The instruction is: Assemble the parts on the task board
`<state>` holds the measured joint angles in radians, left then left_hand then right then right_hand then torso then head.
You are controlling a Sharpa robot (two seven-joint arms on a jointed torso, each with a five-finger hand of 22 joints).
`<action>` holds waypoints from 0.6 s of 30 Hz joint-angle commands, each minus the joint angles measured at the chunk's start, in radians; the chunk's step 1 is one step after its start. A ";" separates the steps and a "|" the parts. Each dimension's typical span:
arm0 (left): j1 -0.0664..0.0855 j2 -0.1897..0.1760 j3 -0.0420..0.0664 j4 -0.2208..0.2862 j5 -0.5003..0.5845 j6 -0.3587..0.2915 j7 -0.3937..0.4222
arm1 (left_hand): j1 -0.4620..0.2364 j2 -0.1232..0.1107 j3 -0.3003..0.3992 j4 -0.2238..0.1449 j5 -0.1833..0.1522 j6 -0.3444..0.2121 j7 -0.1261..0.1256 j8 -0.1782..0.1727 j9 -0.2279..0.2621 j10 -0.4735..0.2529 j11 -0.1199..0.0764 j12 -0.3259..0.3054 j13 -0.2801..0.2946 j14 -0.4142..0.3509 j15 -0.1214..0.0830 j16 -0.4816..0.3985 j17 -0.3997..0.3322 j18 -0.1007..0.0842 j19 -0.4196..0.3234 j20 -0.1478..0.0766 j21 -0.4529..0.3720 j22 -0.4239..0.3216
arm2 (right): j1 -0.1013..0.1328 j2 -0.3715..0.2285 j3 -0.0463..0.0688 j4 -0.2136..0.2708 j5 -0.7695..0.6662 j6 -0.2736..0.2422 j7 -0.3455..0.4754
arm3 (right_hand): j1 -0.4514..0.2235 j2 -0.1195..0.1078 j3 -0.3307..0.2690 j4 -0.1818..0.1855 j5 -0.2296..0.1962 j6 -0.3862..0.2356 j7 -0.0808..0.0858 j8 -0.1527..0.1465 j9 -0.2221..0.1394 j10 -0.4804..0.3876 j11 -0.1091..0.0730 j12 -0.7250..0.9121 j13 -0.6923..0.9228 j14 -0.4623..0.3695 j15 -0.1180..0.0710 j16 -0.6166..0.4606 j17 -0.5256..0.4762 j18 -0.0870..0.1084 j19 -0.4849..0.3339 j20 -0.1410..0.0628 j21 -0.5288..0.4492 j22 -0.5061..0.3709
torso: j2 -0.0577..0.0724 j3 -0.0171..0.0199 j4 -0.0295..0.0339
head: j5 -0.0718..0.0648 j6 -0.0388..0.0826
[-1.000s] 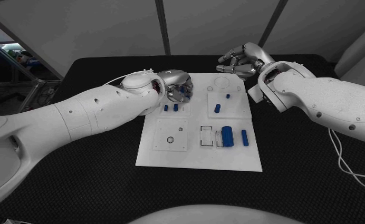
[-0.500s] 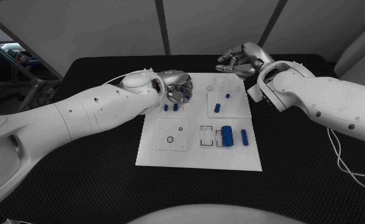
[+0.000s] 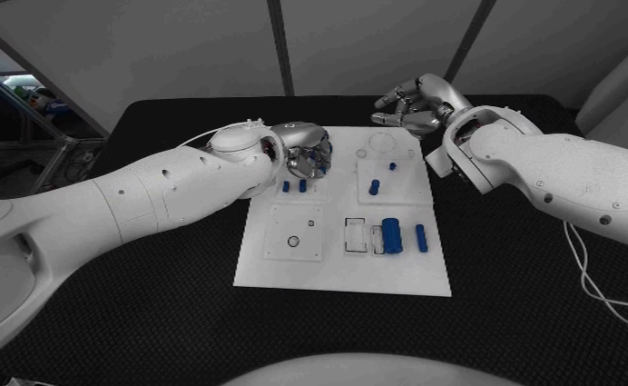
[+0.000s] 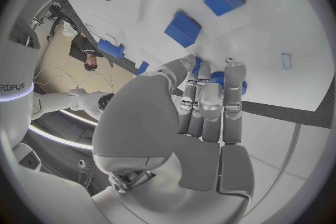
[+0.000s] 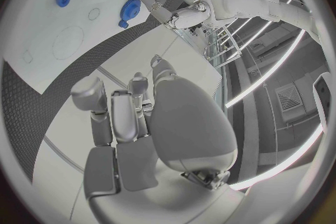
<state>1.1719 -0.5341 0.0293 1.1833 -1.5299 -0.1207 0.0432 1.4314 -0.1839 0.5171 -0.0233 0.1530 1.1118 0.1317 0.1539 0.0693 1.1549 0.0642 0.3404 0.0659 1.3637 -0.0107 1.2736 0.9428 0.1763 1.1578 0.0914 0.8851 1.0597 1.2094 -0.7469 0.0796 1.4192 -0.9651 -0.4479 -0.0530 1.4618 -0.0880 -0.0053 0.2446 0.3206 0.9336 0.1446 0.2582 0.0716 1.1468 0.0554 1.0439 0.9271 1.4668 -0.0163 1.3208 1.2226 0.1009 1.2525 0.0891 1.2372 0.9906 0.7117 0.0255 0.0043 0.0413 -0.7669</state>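
White arm (image 4: 14, 87) sleeve lettering: "sharpa".

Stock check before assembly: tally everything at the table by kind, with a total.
Small blue parts lying uncovered: 6
Blue gear at the left hand's fingertips: 1
White task board: 1
Silver hands, left hand and right hand: 2
Total: 10

You see a smooth, matt white board (image 3: 343, 263) on a black table (image 3: 157, 313) with a fine woven-looking texture. The blue parts (image 3: 391, 229) look like smooth plastic. Both hands (image 3: 304, 148) (image 3: 414, 106) are glossy silver metal; the arms (image 3: 144, 200) are glossy white plastic.
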 commanded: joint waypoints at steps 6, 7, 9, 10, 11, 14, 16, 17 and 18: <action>0.000 -0.031 0.017 0.044 0.040 -0.036 0.015 | -0.002 0.008 0.008 -0.002 -0.005 0.010 -0.001 -0.008 -0.001 0.011 -0.001 -0.009 0.002 0.009 0.001 0.011 0.007 -0.016 0.010 0.002 0.010 0.007 | 0.001 -0.001 0.001 0.003 -0.002 0.002 0.009 | 0.001 0.005 0.005 0.001 0.005 -0.003 -0.004 0.005 -0.001 0.001 -0.002 -0.004 0.000 0.021 -0.005 -0.007 0.000 0.019 -0.006 -0.001 -0.007 -0.002 | -0.001 -0.0009 0.0017 | 0.001 0.002; 0.000 -0.036 0.021 0.050 0.044 -0.038 0.014 | -0.003 0.008 0.008 -0.003 -0.006 0.011 -0.001 -0.008 -0.001 0.011 -0.001 -0.010 0.002 0.010 0.001 0.012 0.007 -0.016 0.011 0.002 0.011 0.008 | 0.001 -0.001 0.001 0.003 -0.002 0.002 0.009 | 0.001 0.005 0.005 0.001 0.005 -0.003 -0.004 0.005 -0.001 0.001 -0.002 -0.004 0.000 0.021 -0.005 -0.007 0.000 0.019 -0.006 -0.001 -0.007 -0.002 | 0.000 -0.0005 0.0017 | 0.001 0.003; 0.000 -0.044 0.029 0.059 0.050 -0.040 0.014 | -0.004 0.008 0.008 -0.003 -0.006 0.011 -0.001 -0.008 -0.001 0.011 -0.001 -0.010 0.002 0.010 0.001 0.012 0.008 -0.016 0.011 0.002 0.012 0.009 | 0.001 -0.001 0.001 0.002 -0.002 0.002 0.010 | 0.001 0.005 0.005 0.001 0.005 -0.003 -0.004 0.005 -0.001 0.001 -0.002 -0.004 0.000 0.021 -0.005 -0.007 0.000 0.019 -0.006 -0.001 -0.007 -0.002 | -0.001 -0.0007 0.0017 | 0.001 0.004; 0.000 -0.050 0.033 0.065 0.053 -0.041 0.013 | -0.005 0.008 0.009 -0.003 -0.006 0.012 0.000 -0.009 -0.001 0.012 -0.001 -0.011 0.002 0.011 0.002 0.014 0.009 -0.017 0.012 0.002 0.013 0.010 | 0.001 -0.001 0.001 0.002 -0.002 0.002 0.010 | 0.001 0.005 0.005 0.001 0.005 -0.003 -0.004 0.005 -0.001 0.001 -0.002 -0.004 0.000 0.021 -0.005 -0.007 0.000 0.019 -0.006 -0.001 -0.007 -0.002 | -0.001 -0.0007 0.0017 | 0.001 0.004; 0.000 -0.056 0.037 0.070 0.057 -0.042 0.013 | -0.005 0.008 0.009 -0.003 -0.006 0.012 0.000 -0.009 -0.001 0.012 -0.001 -0.011 0.002 0.011 0.002 0.014 0.009 -0.017 0.012 0.002 0.013 0.010 | 0.001 -0.001 0.001 0.002 -0.002 0.001 0.010 | 0.001 0.005 0.005 0.001 0.005 -0.003 -0.004 0.005 -0.001 0.001 -0.002 -0.004 0.000 0.021 -0.005 -0.007 0.000 0.019 -0.006 -0.001 -0.007 -0.002 | -0.001 -0.0013 0.0025 | 0.001 0.005; 0.000 -0.075 0.049 0.086 0.064 -0.047 0.011 | -0.006 0.008 0.009 -0.004 -0.006 0.012 0.000 -0.009 -0.001 0.013 -0.001 -0.012 0.002 0.012 0.002 0.015 0.010 -0.017 0.012 0.002 0.015 0.011 | 0.001 -0.002 0.001 0.002 -0.002 0.001 0.010 | 0.001 0.005 0.005 0.001 0.005 -0.003 -0.004 0.005 -0.001 0.001 -0.002 -0.004 0.000 0.021 -0.005 -0.007 0.000 0.019 -0.006 -0.001 -0.007 -0.002 | -0.001 -0.0010 0.0023 | 0.003 0.004; 0.000 -0.086 0.057 0.094 0.067 -0.053 0.012 | -0.007 0.008 0.010 -0.004 -0.006 0.014 0.000 -0.009 -0.001 0.014 -0.001 -0.013 0.002 0.014 0.002 0.017 0.013 -0.017 0.014 0.002 0.018 0.014 | 0.001 -0.002 0.001 0.002 -0.002 0.001 0.010 | 0.001 0.005 0.005 0.001 0.005 -0.003 -0.004 0.005 -0.001 0.001 -0.002 -0.004 0.000 0.021 -0.005 -0.007 0.000 0.019 -0.006 -0.001 -0.007 -0.002 | -0.001 -0.0004 0.0016 | 0.003 0.005; 0.000 -0.092 0.061 0.098 0.069 -0.056 0.012 | -0.007 0.008 0.010 -0.004 -0.006 0.014 0.000 -0.009 -0.001 0.014 -0.001 -0.013 0.002 0.014 0.002 0.017 0.013 -0.017 0.014 0.002 0.018 0.014 | 0.001 -0.003 0.001 0.002 -0.002 0.001 0.010 | 0.001 0.005 0.005 0.001 0.005 -0.003 -0.004 0.005 -0.001 0.001 -0.002 -0.004 0.000 0.021 -0.005 -0.007 0.000 0.019 -0.006 -0.001 -0.007 -0.002 | -0.001 -0.0012 0.0020 | 0.003 0.006; 0.000 -0.098 0.065 0.103 0.072 -0.057 0.012 | -0.008 0.008 0.011 -0.006 -0.006 0.016 0.000 -0.010 -0.001 0.016 -0.001 -0.014 0.003 0.016 0.002 0.020 0.017 -0.018 0.017 0.002 0.023 0.018 | 0.001 -0.003 0.001 0.002 -0.002 0.001 0.010 | 0.001 0.005 0.005 0.001 0.005 -0.003 -0.004 0.005 -0.001 0.001 -0.002 -0.004 0.000 0.021 -0.005 -0.007 0.000 0.019 -0.006 -0.001 -0.007 -0.002 | -0.001 -0.0012 0.0021 | 0.003 0.006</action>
<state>1.1706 -0.6276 0.0921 1.2786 -1.4815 -0.1546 0.0463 1.4274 -0.1799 0.5230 -0.0293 0.1530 1.1187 0.1321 0.1509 0.0693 1.1622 0.0642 0.3308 0.0690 1.3730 -0.0087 1.2896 0.9578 0.1761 1.1685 0.0948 0.9036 1.0762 1.2092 -0.7492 0.0796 1.4195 -0.9654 -0.4480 -0.0523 1.4618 -0.0880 -0.0053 0.2445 0.3205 0.9336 0.1446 0.2582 0.0716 1.1469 0.0554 1.0440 0.9271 1.4668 -0.0164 1.3208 1.2227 0.1009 1.2525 0.0891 1.2372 0.9906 0.7110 0.0244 0.0061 0.0444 -0.7617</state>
